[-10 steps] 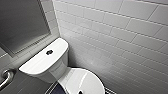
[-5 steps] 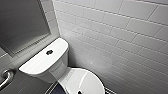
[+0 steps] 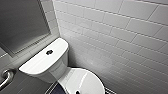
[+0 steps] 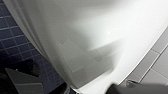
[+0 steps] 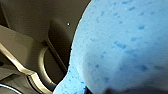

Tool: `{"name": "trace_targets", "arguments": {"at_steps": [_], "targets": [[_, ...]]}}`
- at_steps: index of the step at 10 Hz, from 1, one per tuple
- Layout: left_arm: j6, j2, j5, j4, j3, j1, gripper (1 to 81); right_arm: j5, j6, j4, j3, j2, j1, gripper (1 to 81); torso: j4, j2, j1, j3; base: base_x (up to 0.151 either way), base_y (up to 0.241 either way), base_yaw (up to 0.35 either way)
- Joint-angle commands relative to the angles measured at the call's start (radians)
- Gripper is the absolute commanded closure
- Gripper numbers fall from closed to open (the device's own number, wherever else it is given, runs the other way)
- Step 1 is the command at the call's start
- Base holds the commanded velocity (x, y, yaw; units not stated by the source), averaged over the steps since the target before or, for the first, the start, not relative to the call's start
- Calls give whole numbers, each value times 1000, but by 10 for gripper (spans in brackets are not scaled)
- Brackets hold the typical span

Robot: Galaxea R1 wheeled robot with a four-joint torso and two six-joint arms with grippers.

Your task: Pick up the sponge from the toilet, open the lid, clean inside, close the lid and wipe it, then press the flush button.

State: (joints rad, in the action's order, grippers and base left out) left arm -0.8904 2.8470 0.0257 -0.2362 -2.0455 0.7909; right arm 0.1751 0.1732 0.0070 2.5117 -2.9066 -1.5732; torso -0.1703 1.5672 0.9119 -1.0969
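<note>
The blue sponge (image 5: 120, 45) looms close in the right wrist view, and my right gripper (image 5: 112, 91) is shut on it. Behind the sponge are grey curved surfaces that I cannot identify. In the head view the white toilet (image 3: 50, 63) stands in the corner, with a dark flush button (image 3: 49, 52) on the flat tank top. Below the tank lies a white glossy oval (image 3: 82, 81); I cannot tell whether it is the lid or the bowl. My left gripper is open, close beside the toilet's glossy white side (image 4: 95, 37).
A light tiled wall (image 3: 120, 37) runs along the toilet's right. A grey panel (image 3: 22, 22) is behind the tank and a metal grab bar (image 3: 6, 77) sits at the left. Dark blue floor tiles (image 4: 12, 42) lie beside the toilet.
</note>
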Motion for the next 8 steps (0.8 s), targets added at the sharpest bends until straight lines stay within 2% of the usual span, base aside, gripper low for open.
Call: {"name": "trace_targets", "arguments": {"at_steps": [1,4,6,8], "targets": [[16,-9,-119,23,73,-173,10,-80,0,10,1,14,-21,811,0,0,0,0,0,0,0],[16,-12,-133,83,108,-175,10,-80,0,10,5,11,-18,811,0,0,0,0,0,0,0],[16,-49,-187,155,190,-173,10,-80,0,8,11,10,-17,811,0,0,0,0,0,0,0],[19,-70,-207,170,235,-175,10,-80,0,8,19,5,-17,811,0,0,0,0,0,0,0]]}}
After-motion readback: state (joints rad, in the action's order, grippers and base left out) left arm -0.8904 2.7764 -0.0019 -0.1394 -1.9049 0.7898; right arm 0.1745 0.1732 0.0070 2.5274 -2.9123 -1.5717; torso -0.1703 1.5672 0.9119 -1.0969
